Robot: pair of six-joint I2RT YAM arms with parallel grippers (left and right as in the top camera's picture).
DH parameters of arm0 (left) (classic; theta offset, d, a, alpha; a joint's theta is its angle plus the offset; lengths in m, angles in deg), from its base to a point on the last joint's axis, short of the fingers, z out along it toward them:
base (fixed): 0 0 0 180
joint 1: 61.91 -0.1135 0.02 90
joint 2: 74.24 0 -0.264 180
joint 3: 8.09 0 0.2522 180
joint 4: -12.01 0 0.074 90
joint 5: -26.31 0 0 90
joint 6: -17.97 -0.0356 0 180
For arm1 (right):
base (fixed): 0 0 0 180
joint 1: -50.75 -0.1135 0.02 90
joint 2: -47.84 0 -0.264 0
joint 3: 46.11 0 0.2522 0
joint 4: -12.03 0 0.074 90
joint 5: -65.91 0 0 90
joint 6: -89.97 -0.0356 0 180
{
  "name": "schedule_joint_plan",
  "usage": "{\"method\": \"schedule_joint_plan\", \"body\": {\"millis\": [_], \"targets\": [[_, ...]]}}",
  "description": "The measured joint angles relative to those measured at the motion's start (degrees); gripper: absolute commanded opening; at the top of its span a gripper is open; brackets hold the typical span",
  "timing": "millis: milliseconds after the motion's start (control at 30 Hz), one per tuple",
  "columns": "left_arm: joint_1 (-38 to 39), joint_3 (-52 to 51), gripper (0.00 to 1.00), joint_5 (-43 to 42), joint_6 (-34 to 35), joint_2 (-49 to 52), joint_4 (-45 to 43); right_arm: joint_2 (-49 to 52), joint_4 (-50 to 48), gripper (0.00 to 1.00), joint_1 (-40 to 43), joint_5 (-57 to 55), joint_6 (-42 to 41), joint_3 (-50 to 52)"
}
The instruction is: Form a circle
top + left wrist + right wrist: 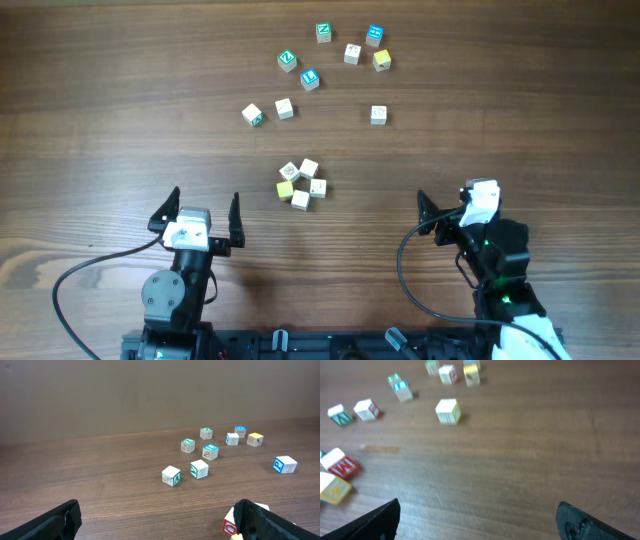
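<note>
The circle (309, 169) is a tight little ring of cream cubes plus one yellow cube (285, 188), lying mid-table between the two arms. My left gripper (203, 206) stands open to its lower left, apart from it. In the left wrist view, a red-lettered cube of the ring (229, 526) shows just beside the right finger (252, 521). My right gripper (445, 207) is open to the ring's right, with bare wood between its fingers. The right wrist view catches a red-lettered cube (342, 465) and the yellow cube (334, 489) at its left edge.
Several loose cubes lie scattered farther back: green-faced ones (323, 32) (287, 60), blue-faced ones (375, 36) (309, 78), a yellow one (381, 60), and cream ones (253, 114) (284, 108) (378, 114). Black cables loop out beside both arms.
</note>
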Motion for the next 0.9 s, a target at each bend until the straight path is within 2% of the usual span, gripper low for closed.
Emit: {"method": "schedule_joint_plan", "body": {"millis": [267, 367, 600, 900], "targets": [[0.02, 0.04, 1.0, 0.0, -0.02, -0.02, 0.04, -25.42, 21.66, 1.0, 0.0, -0.55, 0.0, 0.09], [0.0, 0.04, 1.0, 0.0, -0.02, -0.02, 0.04, -31.06, 22.08, 1.0, 0.0, -0.72, 0.0, 0.09], [0.0, 0.04, 1.0, -0.02, -0.02, -0.02, 0.04, -34.69, 22.29, 1.0, 0.0, -0.72, 0.26, 0.09], [0.02, 0.04, 1.0, -0.02, -0.02, -0.02, 0.04, -45.11, 22.47, 1.0, 0.0, -2.56, 7.69, 0.09]]}}
